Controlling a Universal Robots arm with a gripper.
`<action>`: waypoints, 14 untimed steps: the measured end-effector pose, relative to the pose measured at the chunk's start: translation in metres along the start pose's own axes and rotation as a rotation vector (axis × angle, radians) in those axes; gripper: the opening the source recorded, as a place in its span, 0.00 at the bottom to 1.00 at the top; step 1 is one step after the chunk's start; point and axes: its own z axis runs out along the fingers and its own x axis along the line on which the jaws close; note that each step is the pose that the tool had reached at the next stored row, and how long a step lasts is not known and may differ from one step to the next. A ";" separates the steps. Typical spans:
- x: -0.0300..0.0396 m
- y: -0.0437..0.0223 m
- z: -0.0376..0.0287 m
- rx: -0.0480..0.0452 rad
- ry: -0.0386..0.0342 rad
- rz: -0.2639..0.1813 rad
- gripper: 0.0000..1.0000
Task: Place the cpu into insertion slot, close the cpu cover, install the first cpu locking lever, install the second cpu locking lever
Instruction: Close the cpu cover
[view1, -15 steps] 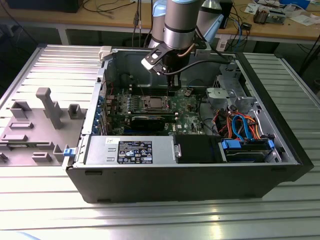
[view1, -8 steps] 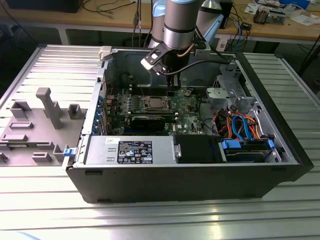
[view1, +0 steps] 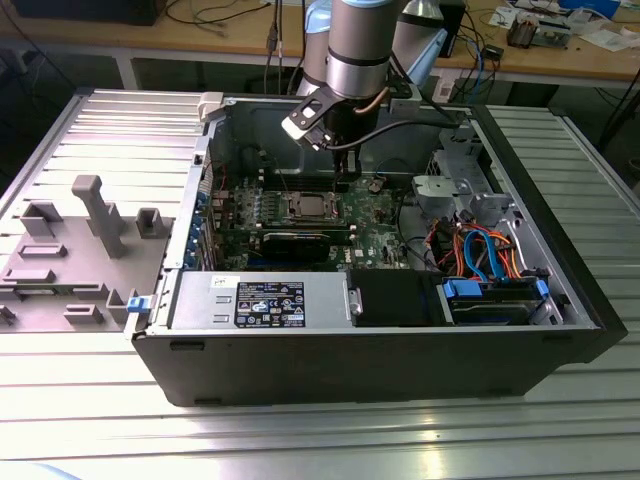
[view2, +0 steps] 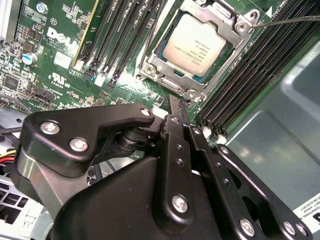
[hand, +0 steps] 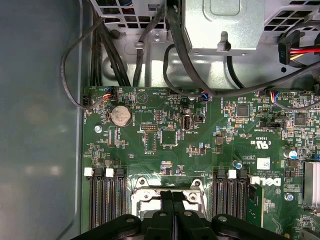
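The cpu (view2: 197, 42) was seated in its socket, with the cpu cover (view2: 159, 60) laid flat around it. The fingers (view2: 176, 127) were pressed together, empty, just beside the socket corner. The locking lever (view2: 290, 20), it was judged, should be pushed slowly and squarely.

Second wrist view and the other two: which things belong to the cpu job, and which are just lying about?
Job in hand: cpu; cpu cover; locking lever.

Just lying about: coin battery; memory slots; black cables; grey stand beside the case.
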 end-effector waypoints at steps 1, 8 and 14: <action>0.0000 0.0000 0.0001 0.0001 0.0000 0.000 0.11; -0.0003 -0.0301 0.0080 0.0000 0.0005 0.000 0.11; 0.0000 -0.0439 0.0142 0.0000 0.0006 -0.001 0.11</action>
